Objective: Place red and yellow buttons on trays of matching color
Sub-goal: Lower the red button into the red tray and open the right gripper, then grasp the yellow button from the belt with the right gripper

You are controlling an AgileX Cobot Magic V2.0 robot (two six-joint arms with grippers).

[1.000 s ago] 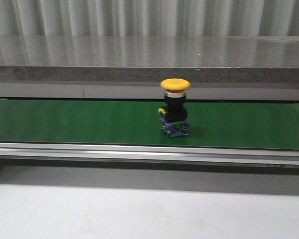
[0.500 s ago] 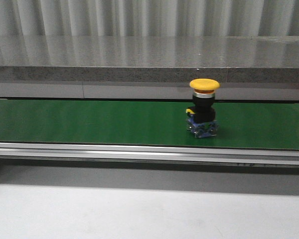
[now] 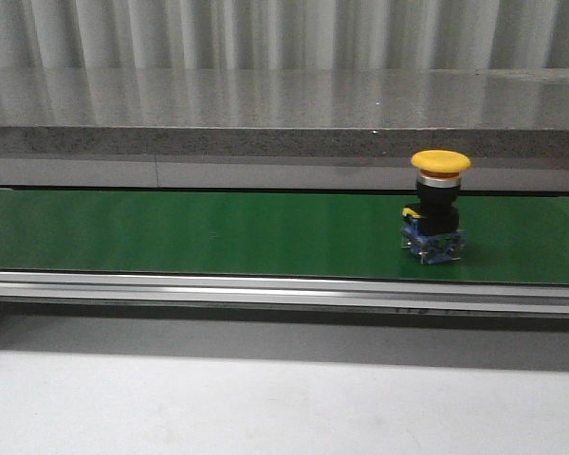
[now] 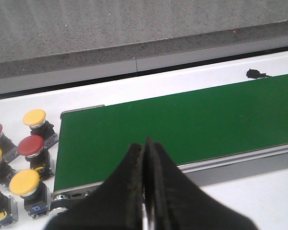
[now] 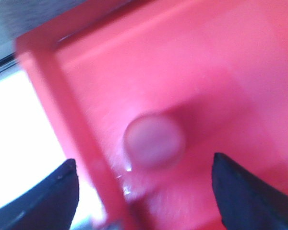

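Red mushroom-head button inside red plastic tray, right gripper wide; yellow mushroom-head button riding green belt; left gripper pinched closed, empty.

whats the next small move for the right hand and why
Probably lift the right hand clear of the red tray. It is open, a red button sits in the tray between its fingers, and a yellow button stands on the green belt awaiting pickup.
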